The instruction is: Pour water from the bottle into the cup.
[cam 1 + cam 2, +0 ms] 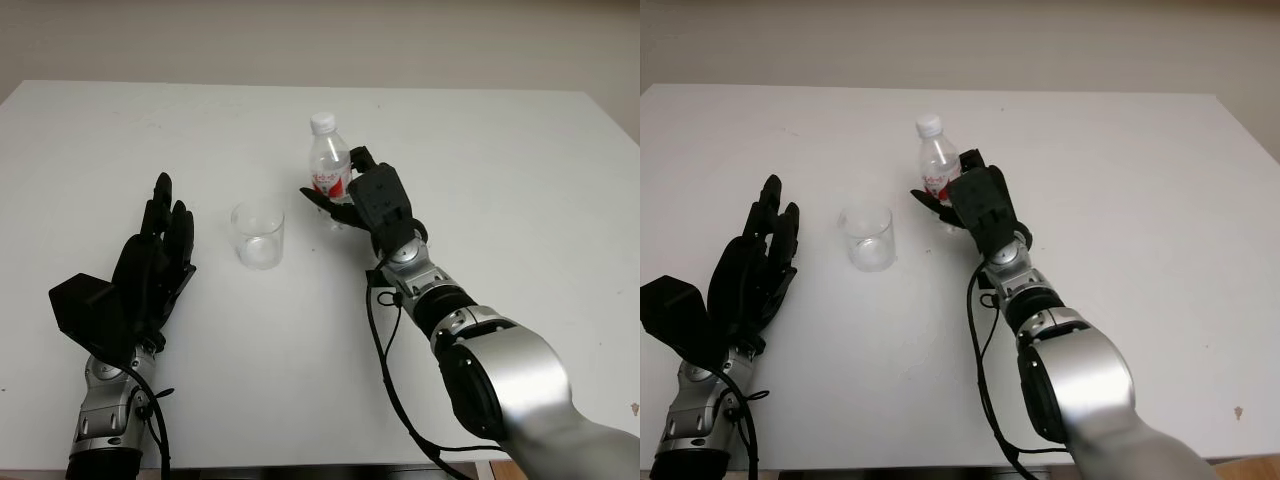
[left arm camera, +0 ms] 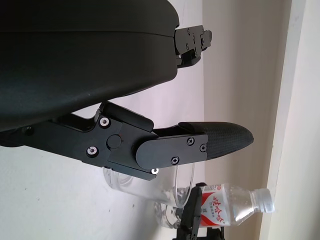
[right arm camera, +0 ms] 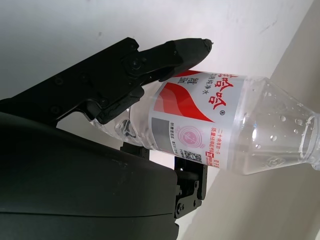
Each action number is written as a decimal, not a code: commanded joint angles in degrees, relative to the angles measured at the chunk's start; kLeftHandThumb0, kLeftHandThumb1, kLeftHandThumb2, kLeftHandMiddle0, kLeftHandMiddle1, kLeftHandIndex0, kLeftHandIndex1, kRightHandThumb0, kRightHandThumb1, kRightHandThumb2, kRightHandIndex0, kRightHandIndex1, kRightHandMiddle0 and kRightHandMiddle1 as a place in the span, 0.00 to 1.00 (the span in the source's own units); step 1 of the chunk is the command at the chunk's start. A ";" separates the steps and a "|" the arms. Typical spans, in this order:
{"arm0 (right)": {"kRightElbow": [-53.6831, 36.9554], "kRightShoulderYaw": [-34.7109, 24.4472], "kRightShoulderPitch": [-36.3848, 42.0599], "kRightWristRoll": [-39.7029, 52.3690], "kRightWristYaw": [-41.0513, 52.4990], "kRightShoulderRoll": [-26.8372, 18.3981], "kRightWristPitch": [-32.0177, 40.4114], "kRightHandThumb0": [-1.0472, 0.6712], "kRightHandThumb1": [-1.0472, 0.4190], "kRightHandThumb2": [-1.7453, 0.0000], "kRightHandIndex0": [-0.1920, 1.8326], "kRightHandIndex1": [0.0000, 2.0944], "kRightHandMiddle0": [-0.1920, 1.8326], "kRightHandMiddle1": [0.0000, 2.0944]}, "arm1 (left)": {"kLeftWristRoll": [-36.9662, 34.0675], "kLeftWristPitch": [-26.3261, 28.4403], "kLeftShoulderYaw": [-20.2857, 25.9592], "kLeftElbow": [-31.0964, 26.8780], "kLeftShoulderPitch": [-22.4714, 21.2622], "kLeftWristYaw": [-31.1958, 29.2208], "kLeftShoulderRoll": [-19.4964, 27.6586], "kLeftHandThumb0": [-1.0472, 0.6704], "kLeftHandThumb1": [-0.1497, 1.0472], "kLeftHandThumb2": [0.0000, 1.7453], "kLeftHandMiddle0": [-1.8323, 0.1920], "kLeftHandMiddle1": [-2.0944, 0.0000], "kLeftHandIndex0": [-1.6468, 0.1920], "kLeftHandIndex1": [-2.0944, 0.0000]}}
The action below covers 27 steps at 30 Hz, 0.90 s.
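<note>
The right robot hand [image 1: 352, 200] grips the bottle [image 1: 329, 165] around its labelled middle, upright near the centre of the surface [image 1: 500, 150], cap on and neck free for tipping. The empty cup [image 1: 258, 234] stands just beside it, toward the left edge. The left robot hand [image 1: 150, 262], open, waits near the front-left corner, apart from the cup.

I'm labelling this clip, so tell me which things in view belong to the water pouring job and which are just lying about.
Belongs to the job:
- small clear plastic water bottle with white cap and red label, upright
- clear empty plastic cup, beside the bottle
- black right hand, closed around the bottle

Just there:
- black left hand, open, beside the cup
- white table
</note>
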 commanded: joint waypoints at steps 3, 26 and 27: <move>-1.16 1.46 -2.99 -1.87 -1.32 -2.57 -1.11 0.36 0.00 0.74 0.56 1.00 0.38 1.00 | 0.02 0.03 0.08 -0.17 -0.22 -0.08 0.51 0.17 1.00 0.30 0.97 0.97 0.97 0.98; -1.02 18.73 -9.49 -20.28 -11.09 -9.39 -3.73 0.35 0.00 0.77 0.46 1.00 0.29 1.00 | 0.18 -0.48 -0.50 0.28 0.16 0.99 -0.97 0.17 1.00 0.31 0.97 0.97 0.97 0.97; -1.01 18.90 -9.70 -20.31 -11.27 -9.30 -3.82 0.35 0.00 0.77 0.49 1.00 0.32 1.00 | 0.20 -0.47 -0.53 0.37 0.11 1.04 -1.03 0.16 1.00 0.31 0.97 0.97 0.97 0.97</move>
